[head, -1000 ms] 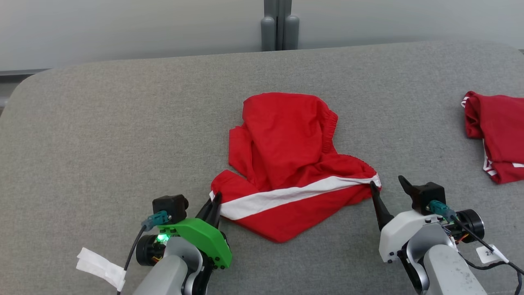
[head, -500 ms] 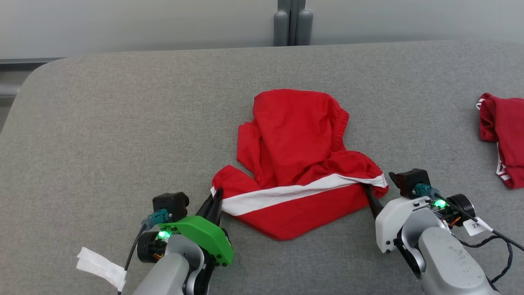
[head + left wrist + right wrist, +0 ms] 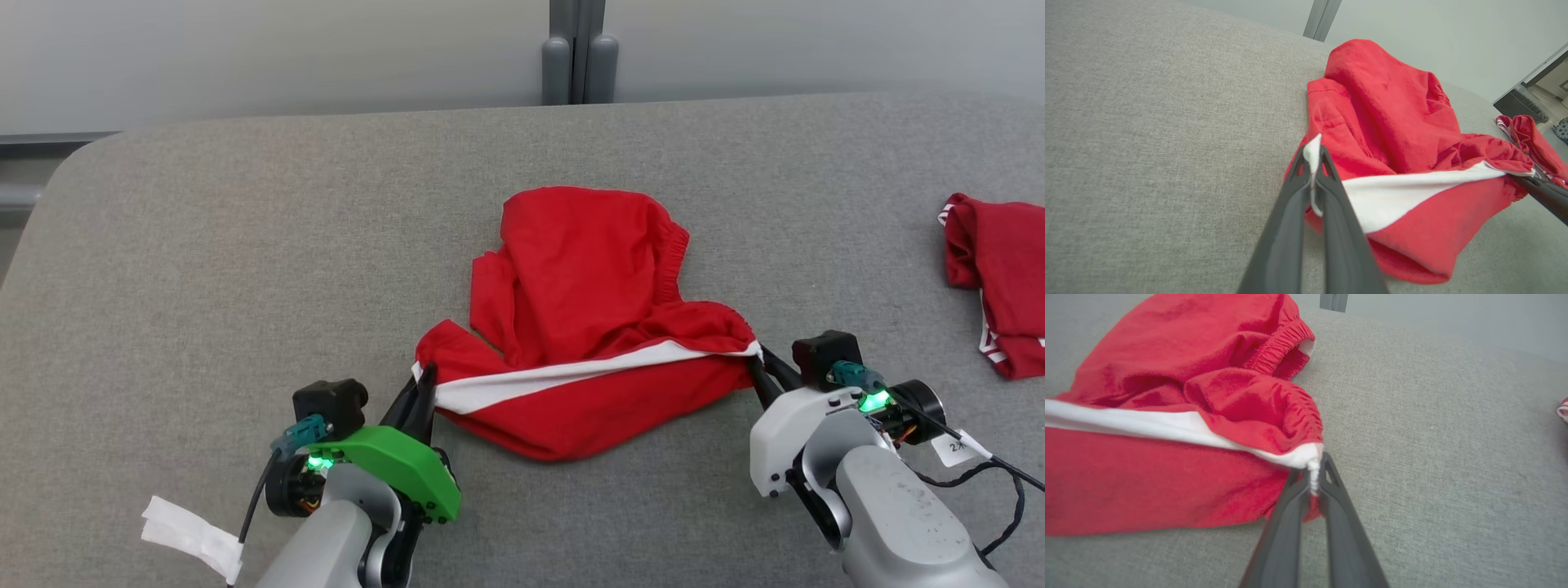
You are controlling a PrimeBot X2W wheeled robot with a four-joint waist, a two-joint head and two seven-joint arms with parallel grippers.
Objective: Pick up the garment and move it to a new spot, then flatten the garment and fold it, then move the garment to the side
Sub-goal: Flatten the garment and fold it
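right hand (image 3: 1312, 470) clamped on white stripe end of red garment (image 3: 1167, 482); grey surface (image 3: 1433, 437); maybe cloth (image 3: 1563, 410) far right.

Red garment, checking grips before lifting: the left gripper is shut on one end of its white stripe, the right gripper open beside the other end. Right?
No: the right gripper is shut too, on the other stripe end of the red garment, per the right wrist view. The left gripper grips as stated.
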